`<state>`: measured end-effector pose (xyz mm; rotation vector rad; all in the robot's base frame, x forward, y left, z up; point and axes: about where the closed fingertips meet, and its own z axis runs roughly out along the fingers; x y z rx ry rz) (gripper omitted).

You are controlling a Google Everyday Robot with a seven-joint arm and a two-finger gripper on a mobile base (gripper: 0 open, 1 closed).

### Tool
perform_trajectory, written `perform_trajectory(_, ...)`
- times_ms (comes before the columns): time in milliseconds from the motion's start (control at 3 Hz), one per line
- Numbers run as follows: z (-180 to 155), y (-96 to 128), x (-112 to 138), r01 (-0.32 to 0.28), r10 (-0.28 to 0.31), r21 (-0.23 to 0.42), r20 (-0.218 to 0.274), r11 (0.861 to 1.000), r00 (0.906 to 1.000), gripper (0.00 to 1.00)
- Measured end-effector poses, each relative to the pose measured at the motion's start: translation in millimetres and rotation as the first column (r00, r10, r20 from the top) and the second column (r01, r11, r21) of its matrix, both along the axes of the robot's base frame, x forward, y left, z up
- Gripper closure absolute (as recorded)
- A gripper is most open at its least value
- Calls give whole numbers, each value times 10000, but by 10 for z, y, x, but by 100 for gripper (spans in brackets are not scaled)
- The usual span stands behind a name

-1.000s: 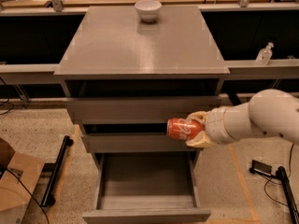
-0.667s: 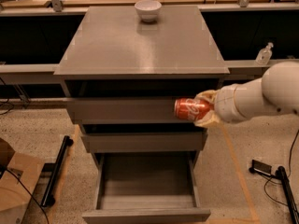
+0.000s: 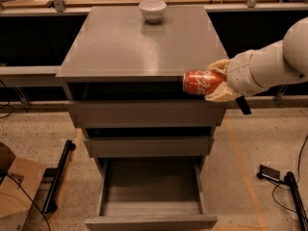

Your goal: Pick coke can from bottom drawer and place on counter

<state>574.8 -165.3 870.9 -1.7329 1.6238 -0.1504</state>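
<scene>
The red coke can (image 3: pixel 201 82) lies sideways in my gripper (image 3: pixel 215 81), which is shut on it. The can hangs in the air at the front right edge of the grey counter (image 3: pixel 125 42), level with its rim and in front of the top drawer. My white arm reaches in from the right. The bottom drawer (image 3: pixel 151 220) is pulled open below, and its inside shows no objects.
A white bowl (image 3: pixel 152 10) stands at the back middle of the counter. The two upper grey drawers (image 3: pixel 144 114) are shut or nearly shut. A cardboard box (image 3: pixel 14 191) and a black bar (image 3: pixel 57 177) lie on the floor left; cables lie right.
My gripper has risen with the coke can, from the level of the middle drawer up to the counter's front edge, and shifted slightly right.
</scene>
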Motion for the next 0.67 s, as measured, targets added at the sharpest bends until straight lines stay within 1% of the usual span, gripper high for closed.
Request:
perform_trajectory(333, 131, -5, 136, -13, 18, -157, 295, 9999, 9996, 100)
perform_trajectory(667, 364, 13, 365, -183, 211, -363, 805, 9992, 9965, 100)
